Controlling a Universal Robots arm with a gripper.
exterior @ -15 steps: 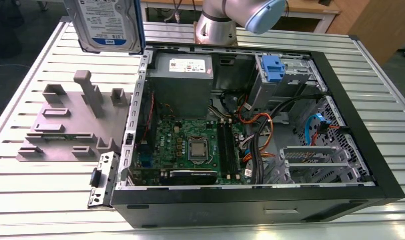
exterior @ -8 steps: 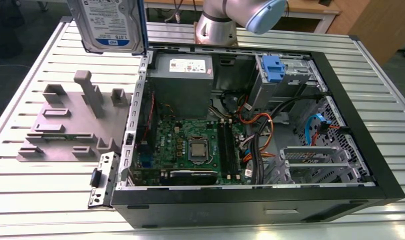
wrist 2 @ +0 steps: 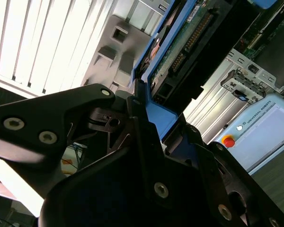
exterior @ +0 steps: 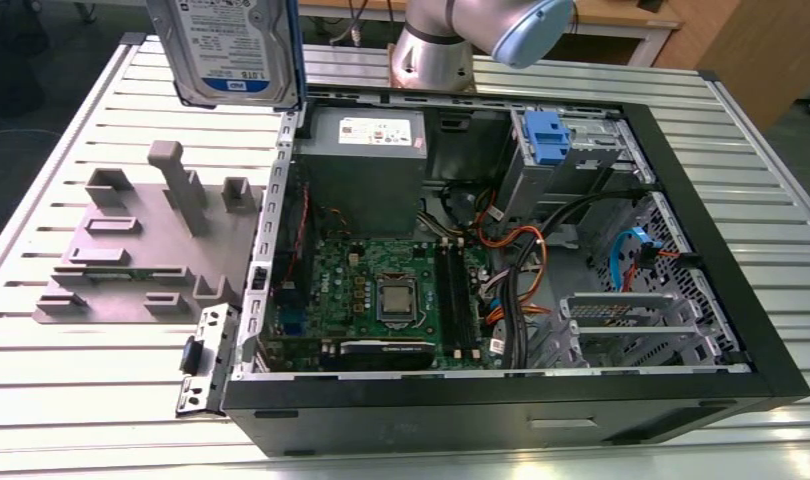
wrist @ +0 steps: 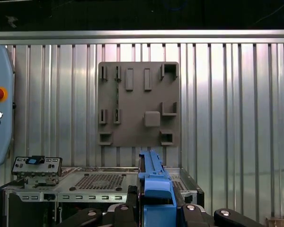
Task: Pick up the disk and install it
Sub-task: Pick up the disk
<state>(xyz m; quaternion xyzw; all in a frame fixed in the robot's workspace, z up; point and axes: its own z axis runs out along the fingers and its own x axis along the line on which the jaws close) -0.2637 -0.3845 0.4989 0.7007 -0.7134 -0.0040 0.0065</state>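
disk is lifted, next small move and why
Probably carry the silver hard drive in its blue carrier toward the exterior view's right: it hangs at that view's upper left, and the open black computer case's metal drive cage lies rightward.

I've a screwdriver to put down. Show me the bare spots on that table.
Bare slatted table lies between the grey fixture plate and the near edge, and a strip runs along the computer case on the exterior view's right. Inside the case, cables crowd the motherboard. The disk is held up at the exterior view's upper left.
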